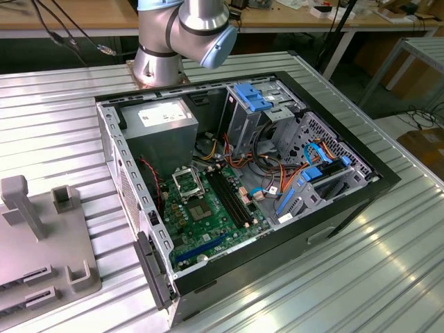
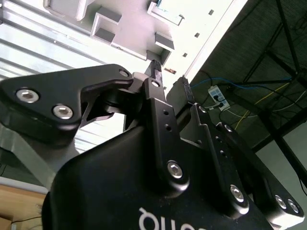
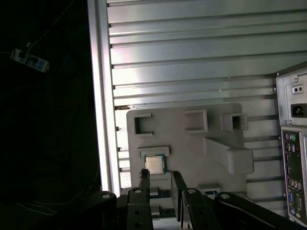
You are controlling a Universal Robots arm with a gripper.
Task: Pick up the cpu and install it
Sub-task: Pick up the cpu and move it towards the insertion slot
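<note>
The cpu (image 3: 154, 164), a small square chip with a silvery face, lies flat in a recess of the light grey fixture plate (image 3: 192, 143) in the first wrist view. My gripper (image 3: 160, 178) hovers above the plate, just short of the chip, open, with nothing between its black fingers (image 3: 144, 176). The second wrist view looks along the gripper (image 2: 170, 74) from behind, its fingers apart over the same plate (image 2: 124, 28). In the exterior view the open computer case (image 1: 243, 180) holds the green motherboard (image 1: 208, 218) and its black square socket (image 1: 187, 182).
The case lies on a ribbed metal table (image 1: 62, 125), with the arm's base (image 1: 163, 55) behind it. The grey fixture plate (image 1: 41, 243), which has upright blocks, sits at the exterior view's left. Beyond the table edge (image 3: 98, 96) the floor is dark, with cables.
</note>
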